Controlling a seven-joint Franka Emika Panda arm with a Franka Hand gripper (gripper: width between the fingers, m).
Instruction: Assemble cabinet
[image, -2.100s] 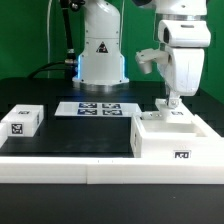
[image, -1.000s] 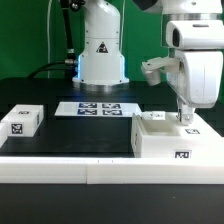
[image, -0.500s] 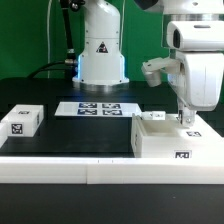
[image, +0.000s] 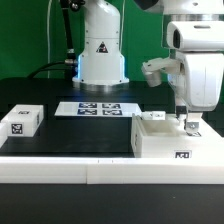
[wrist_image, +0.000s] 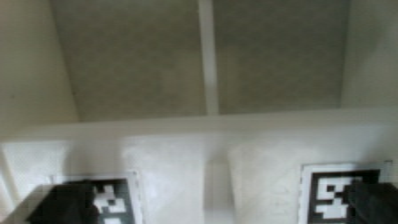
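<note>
The cabinet (image: 165, 143), a white open box with a tag on its front, stands at the exterior view's right on the black mat. My gripper (image: 187, 123) hangs over its right door panel with the fingers spread, one on each side of the door handle. In the wrist view the cabinet's white door panel fills the lower part, with a tag at each side. The dark fingertips (wrist_image: 54, 205) sit wide apart at the corners, so the gripper (wrist_image: 214, 208) is open and grips nothing.
A small white cube (image: 21, 120) with several tags lies at the exterior view's left. The marker board (image: 98, 108) lies in the middle at the back, in front of the robot base (image: 101, 55). A white rim (image: 60, 165) runs along the front.
The gripper has moved toward the exterior view's right and over the cabinet's right door panel. In the last half second its fingers have spread apart.
</note>
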